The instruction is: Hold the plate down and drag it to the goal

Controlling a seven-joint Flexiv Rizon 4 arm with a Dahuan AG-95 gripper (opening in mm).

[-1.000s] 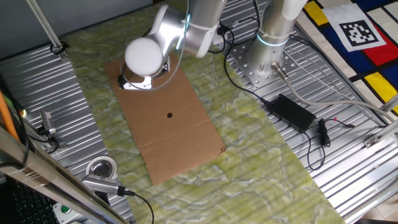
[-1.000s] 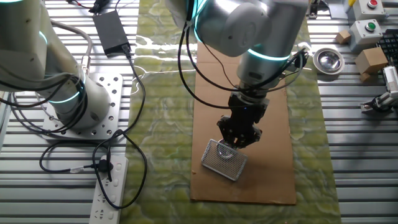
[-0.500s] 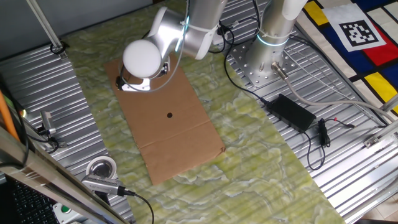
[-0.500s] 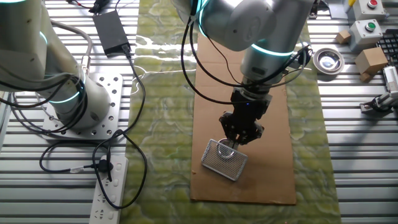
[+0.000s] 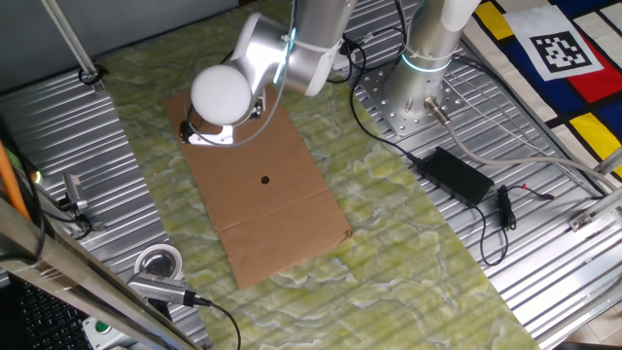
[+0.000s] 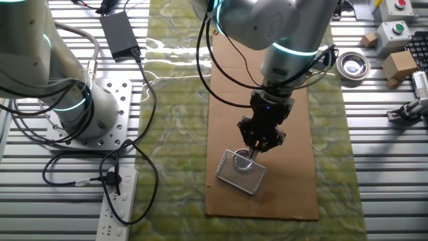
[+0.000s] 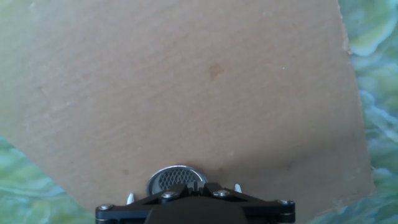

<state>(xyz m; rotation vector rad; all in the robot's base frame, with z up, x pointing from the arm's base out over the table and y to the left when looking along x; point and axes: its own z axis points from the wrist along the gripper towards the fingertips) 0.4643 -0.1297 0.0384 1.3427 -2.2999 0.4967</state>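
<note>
Plate (image 7: 175,180) (image 6: 242,169) — near one end of the cardboard sheet (image 6: 267,134), right under the gripper (image 6: 259,146). Fingers pressing down on it — spread or together, cannot tell.

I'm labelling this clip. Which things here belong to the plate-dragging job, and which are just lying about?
Job in hand:
- plate
- gripper, down on the plate
- cardboard sheet under it
- black dot, probably the goal

Lying about:
- tape roll
- power adapter
- power strip
- brown box
</note>
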